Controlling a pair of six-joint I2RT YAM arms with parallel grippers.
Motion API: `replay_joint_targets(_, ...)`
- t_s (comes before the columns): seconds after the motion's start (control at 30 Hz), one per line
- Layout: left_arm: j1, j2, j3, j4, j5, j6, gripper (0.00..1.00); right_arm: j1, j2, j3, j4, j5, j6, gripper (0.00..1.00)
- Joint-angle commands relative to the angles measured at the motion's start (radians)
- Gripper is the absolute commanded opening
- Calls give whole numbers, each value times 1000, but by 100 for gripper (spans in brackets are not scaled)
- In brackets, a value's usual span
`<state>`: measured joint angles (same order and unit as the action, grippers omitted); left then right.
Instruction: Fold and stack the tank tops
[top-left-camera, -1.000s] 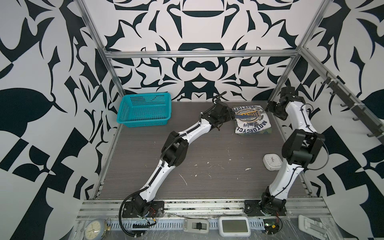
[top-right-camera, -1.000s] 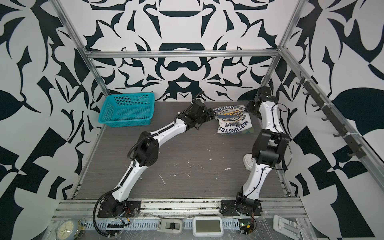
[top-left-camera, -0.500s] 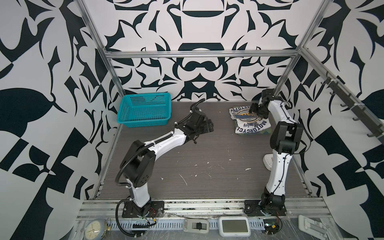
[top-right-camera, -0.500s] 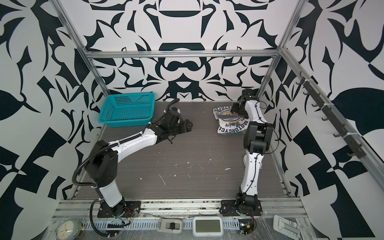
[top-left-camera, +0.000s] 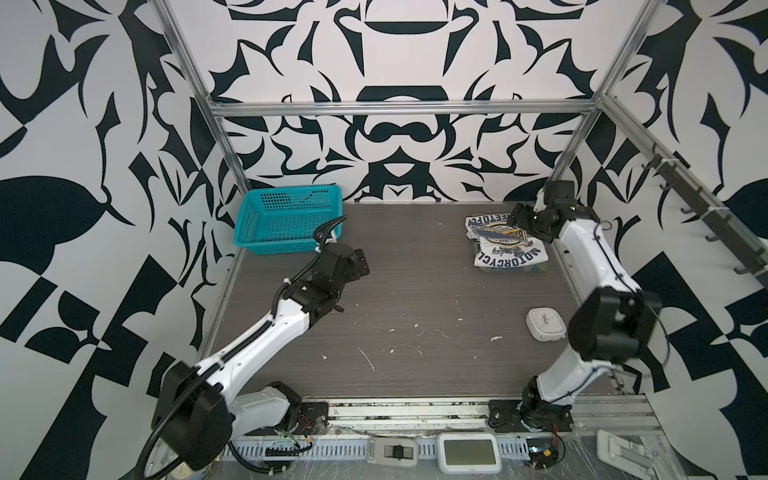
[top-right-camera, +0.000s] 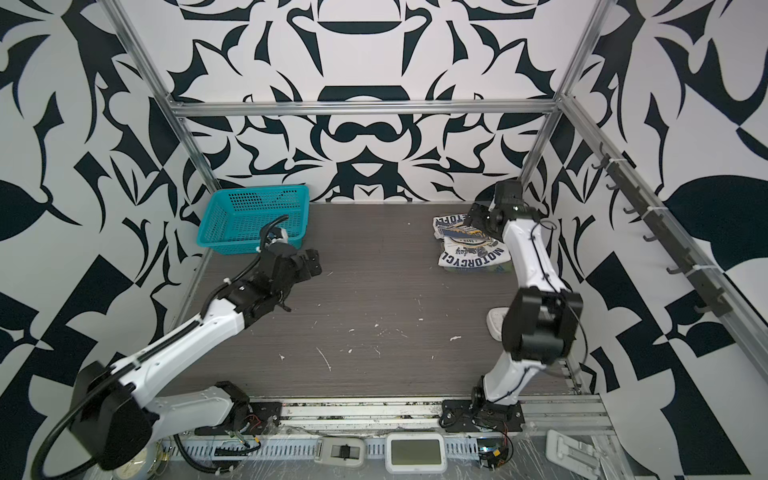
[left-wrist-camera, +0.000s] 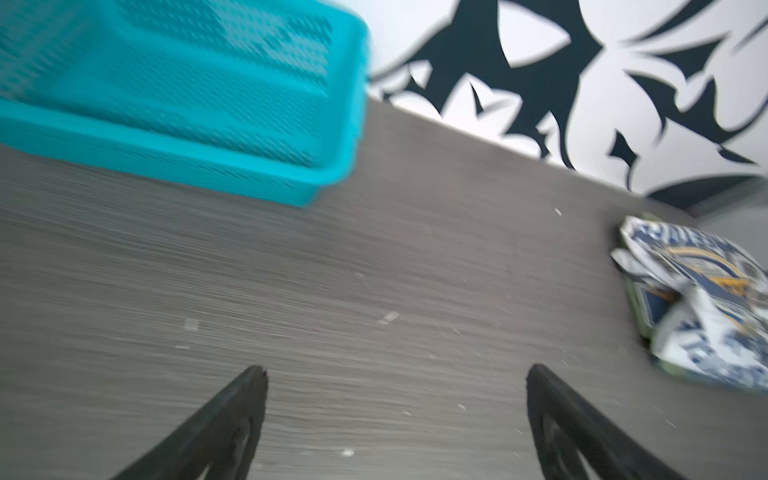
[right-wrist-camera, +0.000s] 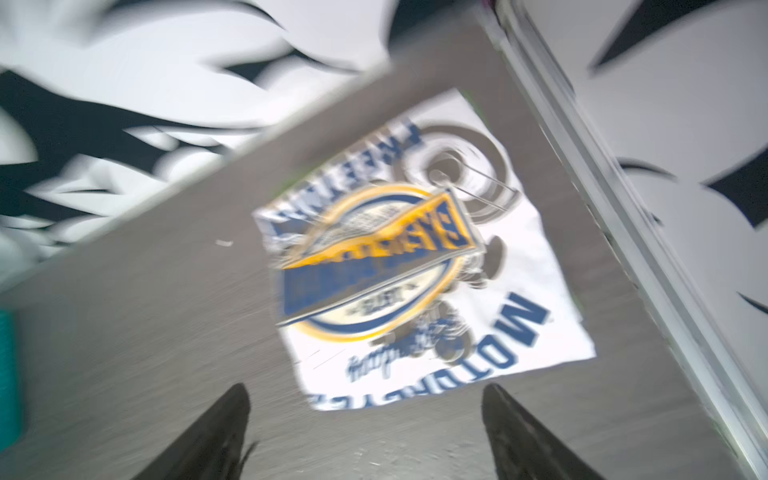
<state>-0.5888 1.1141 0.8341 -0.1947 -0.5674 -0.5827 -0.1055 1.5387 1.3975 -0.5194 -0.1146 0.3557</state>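
— Are my fingers holding anything?
— No. My left gripper (left-wrist-camera: 397, 369) is wide open and empty. My right gripper (right-wrist-camera: 368, 391) is too.
— Where are the tank tops (top-left-camera: 509, 253)?
— Folded, piled in the upper right of both top views. I think we're nearly done.

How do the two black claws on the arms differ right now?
The left tool is over bare grey table near the teal plastic mesh basket; the right tool is at the folded printed tank tops. The left tool points across the table, the right tool more steeply down. Both are open and empty.
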Motion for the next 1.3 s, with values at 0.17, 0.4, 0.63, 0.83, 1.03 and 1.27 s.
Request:
replay_joint_targets(0.17, 119, -195, -323, 315, -388, 369, 99, 156, -202, -576, 438, 272, -234, 99)
replay_joint_targets(0.4, 345, -6, -497, 668, -171, 454, 99, 173, -112, -843, 848, 354, -260, 99)
replay_joint_targets(0.63, 454, 230, -518, 1010, 50, 565, 99, 200, -97, -949, 1155, 271, -374, 100)
replay_joint_targets(0.83, 584, 507, -563, 1428, 237, 527, 99, 181, 21, -1048, 1453, 229, -359, 99)
replay_joint_targets(1.03, 619, 470, -514, 1268, 217, 466, 99, 185, 9, -1049, 1437, 293, -336, 100)
replay_joint_targets(1.27, 619, 449, -489, 1183, 217, 449, 99, 185, 12, -1046, 1429, 268, -348, 100)
